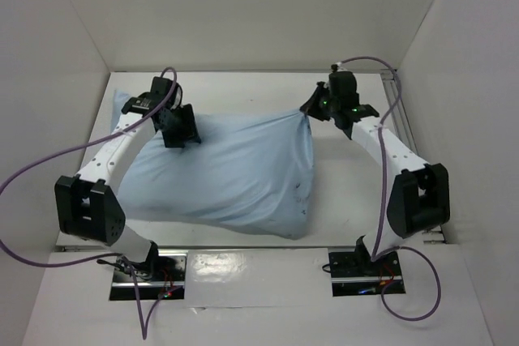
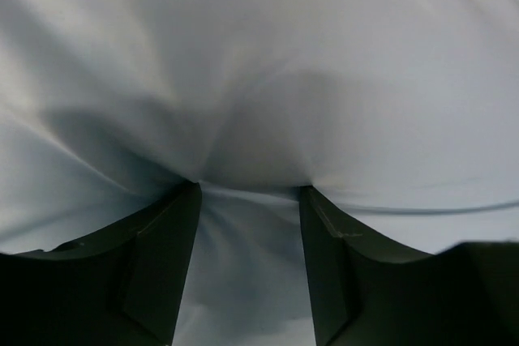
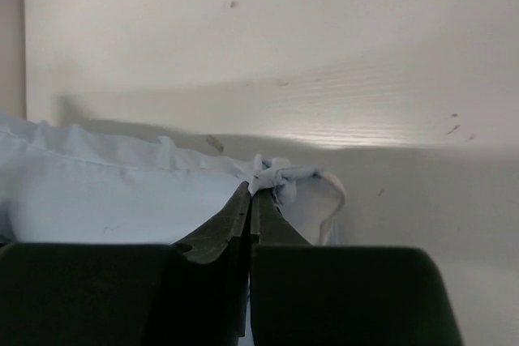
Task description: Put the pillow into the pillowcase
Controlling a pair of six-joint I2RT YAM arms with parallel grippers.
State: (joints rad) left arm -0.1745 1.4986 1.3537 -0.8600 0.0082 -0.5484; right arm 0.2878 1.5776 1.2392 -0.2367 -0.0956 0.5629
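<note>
The pale blue pillowcase [image 1: 235, 172] lies plump and bulging across the middle of the table, and it fills the left wrist view [image 2: 259, 62]. The white pillow is hidden; I cannot see it outside the case. My left gripper [image 1: 180, 131] is at the case's far left part. Its fingers [image 2: 162, 257] are partly closed, with blue fabric lying between them [image 2: 247, 188], not yet gripped. My right gripper [image 1: 312, 111] is shut on the far right corner of the pillowcase [image 3: 280, 174] and holds it raised, so the cloth is stretched taut towards it.
White walls close in the table at the back and on both sides. The back wall [image 3: 284, 54] stands just beyond the right gripper. A metal rail [image 1: 399, 103] runs along the right wall. Bare tabletop [image 1: 349, 192] lies right of the case.
</note>
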